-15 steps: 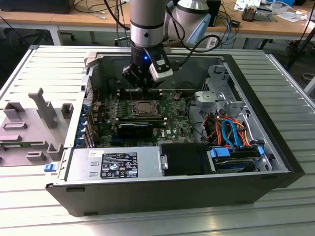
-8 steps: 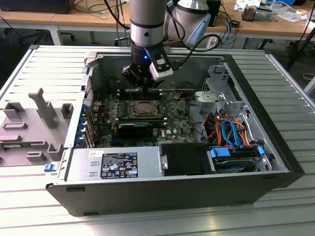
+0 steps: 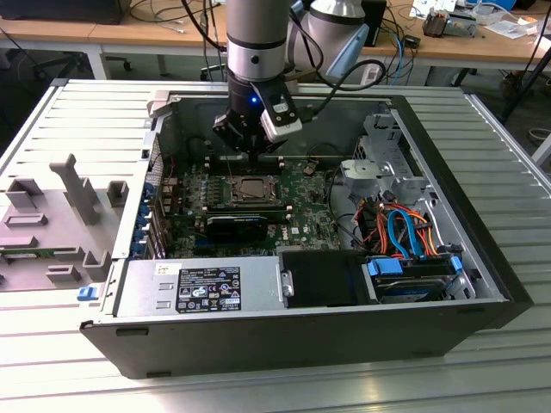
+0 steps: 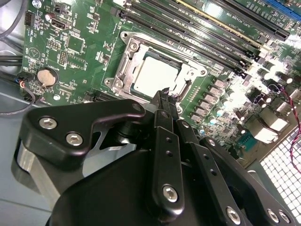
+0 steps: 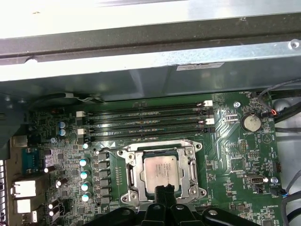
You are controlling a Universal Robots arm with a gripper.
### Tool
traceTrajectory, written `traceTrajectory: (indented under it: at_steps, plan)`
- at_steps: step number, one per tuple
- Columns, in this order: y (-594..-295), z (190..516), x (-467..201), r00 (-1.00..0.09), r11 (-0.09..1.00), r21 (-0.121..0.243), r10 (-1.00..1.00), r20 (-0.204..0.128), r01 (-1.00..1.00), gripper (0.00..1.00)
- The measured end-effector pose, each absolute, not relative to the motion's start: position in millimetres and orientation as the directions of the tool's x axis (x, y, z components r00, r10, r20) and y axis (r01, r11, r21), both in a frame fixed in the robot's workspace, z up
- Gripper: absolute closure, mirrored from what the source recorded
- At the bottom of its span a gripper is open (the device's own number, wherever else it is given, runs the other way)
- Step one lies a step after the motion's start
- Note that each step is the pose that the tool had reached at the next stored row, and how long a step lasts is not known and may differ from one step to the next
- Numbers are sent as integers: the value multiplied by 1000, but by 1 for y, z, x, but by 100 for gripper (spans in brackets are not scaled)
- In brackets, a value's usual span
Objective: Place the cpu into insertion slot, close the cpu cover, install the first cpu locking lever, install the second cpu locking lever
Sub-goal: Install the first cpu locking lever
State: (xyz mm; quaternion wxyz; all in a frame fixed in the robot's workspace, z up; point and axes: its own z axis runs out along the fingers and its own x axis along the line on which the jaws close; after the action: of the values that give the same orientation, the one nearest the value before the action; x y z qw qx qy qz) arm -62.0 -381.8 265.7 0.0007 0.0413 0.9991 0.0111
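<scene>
A lab or workshop — cluttered wooden benches (image 3: 103, 30), cables, slatted metal worktable (image 3: 52, 120).

Ribbed metal bench (image 3: 86, 112) carries open computer case (image 3: 258, 340); grey plastic fixture (image 3: 52, 219) lies beside it, exterior view's left.

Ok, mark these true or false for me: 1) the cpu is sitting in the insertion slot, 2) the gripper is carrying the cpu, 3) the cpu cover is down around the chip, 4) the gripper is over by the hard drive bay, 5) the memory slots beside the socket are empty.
1) True: the cpu lies in the insertion slot.
2) False: the gripper holds nothing; its fingertips are together at the socket's edge.
3) True: the cpu cover lies flat, framing the chip.
4) False: in the exterior view the gripper is above the motherboard, near the socket.
5) True: the memory slots hold no modules.
</scene>
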Motion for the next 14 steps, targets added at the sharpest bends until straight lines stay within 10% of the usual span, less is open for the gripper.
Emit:
traceTrajectory:
  at_steps: [14]
  plan:
    - [-382, 266, -66, -997, 996, 22, 83, -1, 83, 89]
